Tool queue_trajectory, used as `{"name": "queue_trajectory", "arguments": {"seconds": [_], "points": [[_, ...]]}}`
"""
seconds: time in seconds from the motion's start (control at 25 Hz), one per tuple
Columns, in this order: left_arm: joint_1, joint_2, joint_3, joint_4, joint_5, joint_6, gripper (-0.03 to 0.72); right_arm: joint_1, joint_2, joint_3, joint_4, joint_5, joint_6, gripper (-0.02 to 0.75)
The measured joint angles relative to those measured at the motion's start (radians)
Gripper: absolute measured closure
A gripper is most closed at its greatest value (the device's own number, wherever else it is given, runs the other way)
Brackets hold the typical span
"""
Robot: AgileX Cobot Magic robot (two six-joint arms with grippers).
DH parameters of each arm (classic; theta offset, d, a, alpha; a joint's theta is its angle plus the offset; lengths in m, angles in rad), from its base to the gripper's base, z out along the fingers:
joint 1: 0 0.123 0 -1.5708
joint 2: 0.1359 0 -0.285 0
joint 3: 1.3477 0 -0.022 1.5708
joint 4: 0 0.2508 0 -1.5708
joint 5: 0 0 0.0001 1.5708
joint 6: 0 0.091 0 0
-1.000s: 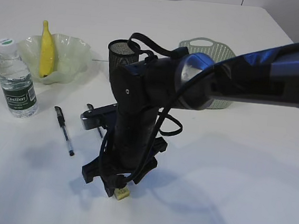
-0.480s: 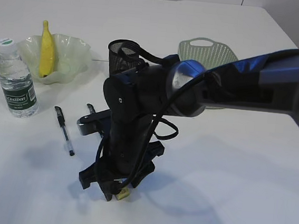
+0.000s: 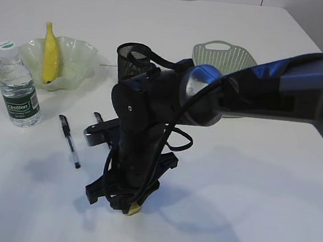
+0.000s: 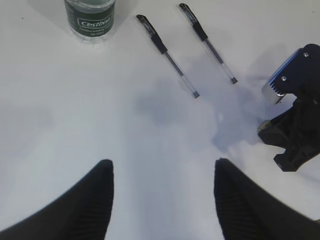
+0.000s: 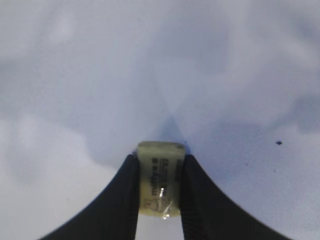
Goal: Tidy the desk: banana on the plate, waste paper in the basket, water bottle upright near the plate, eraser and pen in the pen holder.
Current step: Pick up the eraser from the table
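Observation:
My right gripper (image 3: 129, 207) reaches across to the front centre of the table and points straight down. It is shut on a small yellowish eraser (image 3: 134, 210), which rests at the table surface. In the right wrist view the eraser (image 5: 159, 185) sits squeezed between both fingers (image 5: 160, 159). Two black pens (image 3: 69, 142) (image 3: 99, 122) lie left of the arm and also show in the left wrist view (image 4: 167, 55) (image 4: 207, 42). The black mesh pen holder (image 3: 129, 56) stands behind the arm. My left gripper (image 4: 162, 164) is open and empty above bare table. No waste paper is in view.
The banana (image 3: 51, 53) lies in the pale glass plate (image 3: 78, 61) at the back left. The water bottle (image 3: 17, 87) stands upright next to it, and its base shows in the left wrist view (image 4: 90, 17). A green basket (image 3: 225, 51) sits at the back right, partly behind my right arm.
My right gripper has hardly moved. Its fingers have settled round the eraser, which stays on the same spot.

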State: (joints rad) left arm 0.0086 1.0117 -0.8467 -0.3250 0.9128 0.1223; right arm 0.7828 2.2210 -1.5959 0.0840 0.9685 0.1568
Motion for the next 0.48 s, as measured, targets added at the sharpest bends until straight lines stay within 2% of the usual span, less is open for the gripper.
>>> {"name": "queue_trajectory", "arguments": {"seconds": [0.48], "points": [[0.000, 0.000, 0.000, 0.000, -0.005, 0.000, 0.235, 0.000, -0.026, -0.002, -0.013, 0.013, -0.062, 0.612]]}}
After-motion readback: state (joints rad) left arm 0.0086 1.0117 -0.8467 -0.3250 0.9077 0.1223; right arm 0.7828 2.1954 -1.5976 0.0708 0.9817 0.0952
